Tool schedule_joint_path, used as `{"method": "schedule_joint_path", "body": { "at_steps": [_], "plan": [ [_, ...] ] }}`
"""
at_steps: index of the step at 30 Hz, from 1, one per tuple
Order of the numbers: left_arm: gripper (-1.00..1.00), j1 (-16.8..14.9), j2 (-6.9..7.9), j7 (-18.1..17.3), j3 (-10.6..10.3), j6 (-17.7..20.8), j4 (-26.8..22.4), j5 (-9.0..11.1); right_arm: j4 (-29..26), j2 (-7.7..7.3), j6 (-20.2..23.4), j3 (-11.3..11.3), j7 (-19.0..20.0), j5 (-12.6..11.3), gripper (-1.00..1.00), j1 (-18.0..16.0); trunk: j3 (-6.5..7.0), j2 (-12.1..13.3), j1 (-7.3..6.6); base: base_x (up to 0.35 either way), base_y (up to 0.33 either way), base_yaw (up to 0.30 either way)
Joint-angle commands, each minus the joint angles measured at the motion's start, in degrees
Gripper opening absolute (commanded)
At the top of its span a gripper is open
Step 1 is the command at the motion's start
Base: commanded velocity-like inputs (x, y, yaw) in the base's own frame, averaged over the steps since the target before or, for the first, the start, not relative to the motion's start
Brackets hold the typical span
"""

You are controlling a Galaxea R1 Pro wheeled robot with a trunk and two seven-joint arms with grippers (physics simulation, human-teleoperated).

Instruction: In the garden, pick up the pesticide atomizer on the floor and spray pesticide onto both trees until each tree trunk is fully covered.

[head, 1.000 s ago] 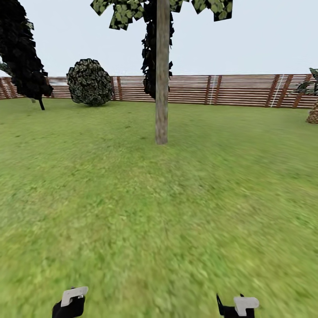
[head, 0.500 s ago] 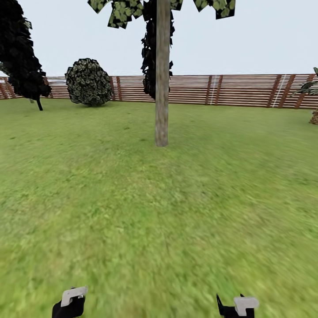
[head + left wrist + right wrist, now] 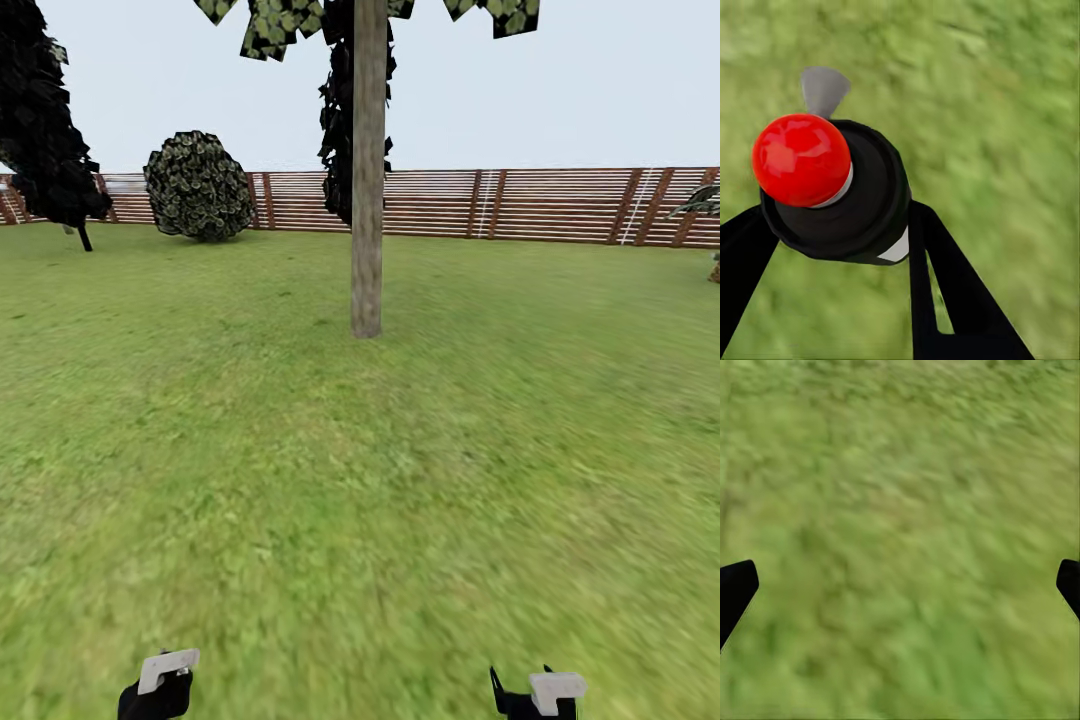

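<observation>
Head view: tree trunk (image 3: 367, 170) upright on the grass (image 3: 360, 480), ahead at centre; slatted fence (image 3: 540, 205) and round shrub (image 3: 199, 186) behind. Left wrist view: left gripper (image 3: 832, 225) clamped on the pesticide atomizer (image 3: 832, 191), red nozzle tip (image 3: 801, 159) toward the camera. Right wrist view: right gripper (image 3: 900, 585) spread wide, holding nothing, over grass.

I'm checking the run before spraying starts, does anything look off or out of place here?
Nothing stands out. The pesticide atomizer sits held in the left gripper, red nozzle tip facing the camera. The right gripper is open over grass. The tree trunk stands upright ahead on the lawn, before the intact fence.
</observation>
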Motion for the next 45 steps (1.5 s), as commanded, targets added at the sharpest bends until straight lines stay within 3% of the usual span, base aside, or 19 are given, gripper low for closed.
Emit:
{"method": "schedule_joint_path", "body": {
  "at_steps": [1,45],
  "plan": [
    [-1.0,0.0,-0.02,-0.3,0.3,-0.2,0.1,0.0,0.0,-0.01,-0.2,0.0,0.0,0.0,1.0,0.0,-0.05,0.0,0.02,0.339,0.0,0.0],
    [-1.0,0.0,-0.02,-0.3,0.3,-0.2,0.1,0.0,0.0,-0.01,-0.2,0.0,0.0,0.1,1.0,0.0,-0.05,0.0,0.02,0.339,0.0,0.0]
  ]
}}
